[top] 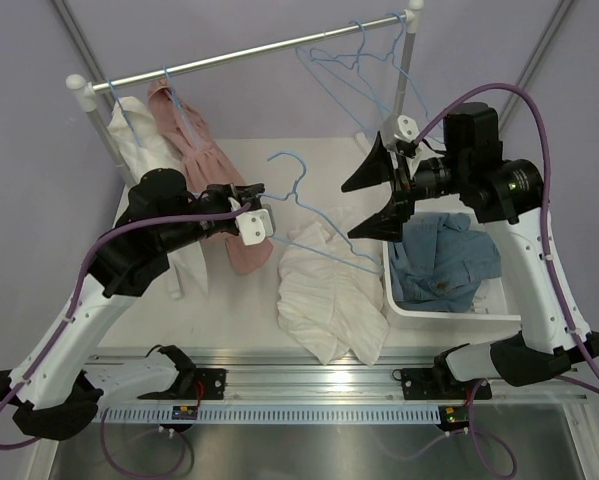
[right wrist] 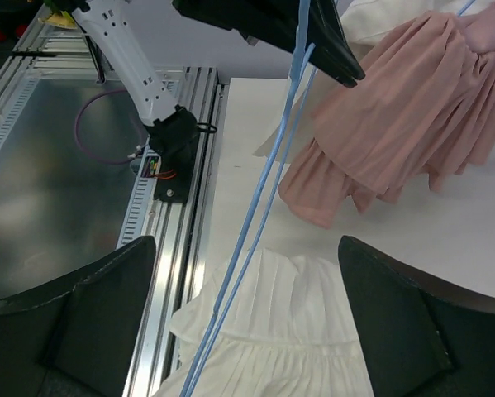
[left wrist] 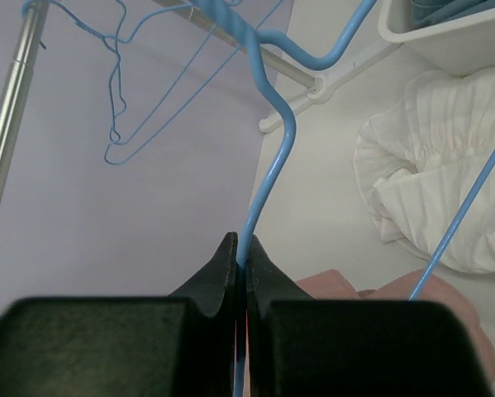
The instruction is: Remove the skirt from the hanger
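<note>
The white pleated skirt [top: 329,290] lies crumpled on the table, also seen in the left wrist view [left wrist: 433,190] and under my right gripper [right wrist: 313,331]. The blue wire hanger [top: 309,205] is held above it, its lower wires crossing over the skirt's top edge; whether they touch it I cannot tell. My left gripper [top: 264,215] is shut on the hanger's wire [left wrist: 272,165], pinched between the fingertips [left wrist: 242,248]. My right gripper [top: 348,211] hangs open over the skirt, and the hanger wires [right wrist: 264,198] pass between its spread fingers [right wrist: 247,289] without being gripped.
A white bin [top: 439,310] with blue clothing stands at the right. The rail [top: 259,50] at the back carries empty blue hangers [top: 359,70], a white garment [top: 139,140] and a pink dress [top: 189,140]. The pink fabric [right wrist: 396,124] hangs close to the left gripper.
</note>
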`<state>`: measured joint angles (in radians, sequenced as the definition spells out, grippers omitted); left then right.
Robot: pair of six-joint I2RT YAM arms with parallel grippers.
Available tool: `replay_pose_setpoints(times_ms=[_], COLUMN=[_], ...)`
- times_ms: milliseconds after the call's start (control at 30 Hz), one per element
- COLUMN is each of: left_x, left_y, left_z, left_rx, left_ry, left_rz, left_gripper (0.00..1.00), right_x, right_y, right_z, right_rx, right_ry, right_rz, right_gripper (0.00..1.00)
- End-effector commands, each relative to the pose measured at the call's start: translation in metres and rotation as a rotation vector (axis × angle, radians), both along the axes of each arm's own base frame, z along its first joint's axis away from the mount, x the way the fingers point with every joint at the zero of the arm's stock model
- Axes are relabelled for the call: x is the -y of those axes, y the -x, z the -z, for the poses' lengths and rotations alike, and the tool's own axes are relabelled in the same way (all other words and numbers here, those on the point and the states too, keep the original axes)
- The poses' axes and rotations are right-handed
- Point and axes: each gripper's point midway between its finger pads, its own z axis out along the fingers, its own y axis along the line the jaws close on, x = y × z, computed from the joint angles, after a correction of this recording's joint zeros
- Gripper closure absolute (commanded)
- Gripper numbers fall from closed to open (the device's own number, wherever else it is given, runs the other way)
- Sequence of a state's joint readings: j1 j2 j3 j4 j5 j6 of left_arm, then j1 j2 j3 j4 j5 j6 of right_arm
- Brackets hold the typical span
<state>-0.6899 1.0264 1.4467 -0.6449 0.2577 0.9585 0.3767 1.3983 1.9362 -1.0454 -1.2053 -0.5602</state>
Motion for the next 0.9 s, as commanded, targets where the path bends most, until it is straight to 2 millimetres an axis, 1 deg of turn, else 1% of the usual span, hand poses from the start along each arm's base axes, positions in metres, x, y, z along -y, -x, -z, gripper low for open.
replay_pose_setpoints(times_ms=[0,33,100,167,233,333,400,433,467,533,567,600,633,667,700,733,767,800,867], left_x=[0.014,0.016,0.022,0.025,0.029,0.034,0.037,0.038,0.040,0.042,0.044,0.044,0.044,0.045,0.044,0.042,0.039,0.038,0.032], left_y=[0.006,0.005,0.005,0.002,0.001,-0.001,-0.004,-0.005,-0.005,-0.008,-0.008,-0.008,-0.010,-0.011,-0.016,-0.016,-0.019,-0.019,-0.020], left_z=[-0.035,-0.038,-0.037,-0.039,-0.041,-0.042,-0.040,-0.042,-0.041,-0.042,-0.042,-0.045,-0.047,-0.049,-0.046,-0.058,-0.061,-0.068,-0.077], left_rx=[0.075,0.080,0.074,0.073,0.074,0.072,0.065,0.073,0.072,0.081,0.083,0.092,0.096,0.102,0.092,0.131,0.145,0.164,0.187], left_ry=[0.065,0.079,0.090,0.103,0.121,0.138,0.137,0.144,0.144,0.155,0.159,0.175,0.184,0.197,0.210,0.248,0.261,0.282,0.307], left_rz=[0.082,0.089,0.107,0.112,0.119,0.133,0.134,0.135,0.138,0.140,0.146,0.146,0.141,0.136,0.110,0.100,0.078,0.071,0.042], left_gripper=[1.00,1.00,1.00,1.00,1.00,1.00,1.00,1.00,1.00,1.00,1.00,1.00,0.98,0.89,0.62,0.47,0.32,0.01,0.01], right_x=[-0.001,-0.004,-0.005,-0.010,-0.017,-0.027,-0.031,-0.034,-0.036,-0.037,-0.037,-0.037,-0.037,-0.036,-0.036,-0.035,-0.034,-0.030,-0.024], right_y=[0.002,0.000,-0.007,-0.008,-0.001,0.005,0.007,0.008,0.010,0.008,0.005,0.004,0.005,0.004,0.004,0.005,0.005,0.001,-0.002], right_z=[0.010,0.015,0.019,0.022,0.026,0.034,0.035,0.038,0.038,0.039,0.039,0.038,0.037,0.036,0.035,0.032,0.031,0.029,0.022], right_rx=[0.004,-0.003,0.013,-0.004,-0.029,-0.046,-0.069,-0.086,-0.095,-0.109,-0.120,-0.117,-0.122,-0.129,-0.131,-0.127,-0.133,-0.133,-0.145], right_ry=[0.028,0.039,0.051,0.057,0.059,0.078,0.078,0.082,0.081,0.084,0.090,0.088,0.088,0.090,0.090,0.085,0.084,0.080,0.059], right_rz=[0.022,0.026,0.051,0.038,0.007,-0.020,-0.029,-0.036,-0.045,-0.038,-0.021,-0.016,-0.013,-0.003,0.002,0.005,0.008,0.026,0.037], right_gripper=[0.01,0.03,0.04,0.09,0.12,0.21,0.33,0.42,0.67,0.97,1.00,1.00,1.00,1.00,1.00,1.00,1.00,1.00,1.00])
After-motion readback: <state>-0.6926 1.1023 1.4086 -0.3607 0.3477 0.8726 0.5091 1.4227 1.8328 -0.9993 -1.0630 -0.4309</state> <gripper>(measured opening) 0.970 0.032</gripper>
